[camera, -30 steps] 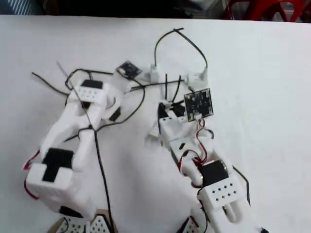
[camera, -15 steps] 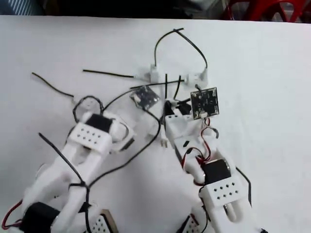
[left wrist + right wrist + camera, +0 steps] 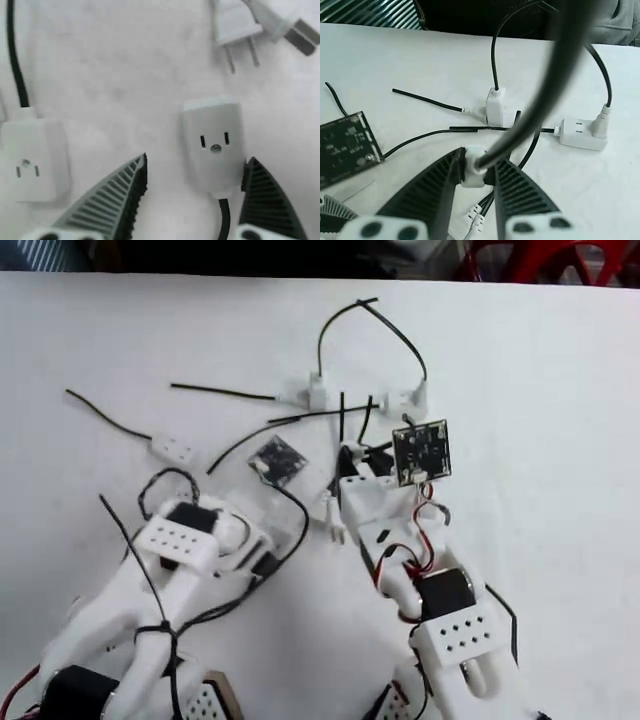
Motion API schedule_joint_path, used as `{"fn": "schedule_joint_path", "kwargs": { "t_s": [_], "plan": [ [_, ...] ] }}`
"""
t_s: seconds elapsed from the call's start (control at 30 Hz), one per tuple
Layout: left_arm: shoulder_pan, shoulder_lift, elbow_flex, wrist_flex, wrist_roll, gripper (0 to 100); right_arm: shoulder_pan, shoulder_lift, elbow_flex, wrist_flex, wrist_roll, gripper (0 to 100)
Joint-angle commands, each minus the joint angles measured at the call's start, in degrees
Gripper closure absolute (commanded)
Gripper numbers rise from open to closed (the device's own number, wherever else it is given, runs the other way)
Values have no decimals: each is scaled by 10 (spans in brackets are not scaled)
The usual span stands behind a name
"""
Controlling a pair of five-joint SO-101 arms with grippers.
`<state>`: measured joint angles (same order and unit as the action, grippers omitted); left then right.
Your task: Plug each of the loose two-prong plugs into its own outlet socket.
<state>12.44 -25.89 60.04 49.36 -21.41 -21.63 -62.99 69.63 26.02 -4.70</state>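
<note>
The left pincer (image 3: pixel 196 162) is held wide open, with an outlet socket (image 3: pixel 212 142) lying between its jaws on the tabletop (image 3: pixel 125 60) and a loose two-prong plug (image 3: pixel 237 27) seen near it. The right pincer (image 3: pixel 476 165) is clamped on a corded white plug (image 3: pixel 469 175).

Left arm (image 3: pixel 180 540) has pulled right back. 1 s ago its wrist board (image 3: pixel 275 460) sat just beside the far socket (image 3: pixel 318 392); now it's well short of it, toward the near table edge. That uncovered the black cord (image 3: pixel 220 391) leading to the far socket, plus a loose socket (image 3: pixel 172 448) well off to its side. Right arm (image 3: pixel 385 530), plug (image 3: pixel 472 167) in its jaws, only nudged sideways early on.
</note>
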Motion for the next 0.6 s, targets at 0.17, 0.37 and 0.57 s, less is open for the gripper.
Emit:
{"fn": "schedule_joint_path", "kwargs": {
  "t_s": [0.17, 0.37, 0.57],
  "plan": [
    [-106, -24, -40, -25, -47, 695, 3, -11, -6, -14, -3, 981],
    [-80, -25, -134, 125, -42, 698, 3, -11, -6, -14, -3, 981],
    [-9, -21, -142, 176, 27, 699, 3, -11, -5, -14, -3, 981]
  ]
}}
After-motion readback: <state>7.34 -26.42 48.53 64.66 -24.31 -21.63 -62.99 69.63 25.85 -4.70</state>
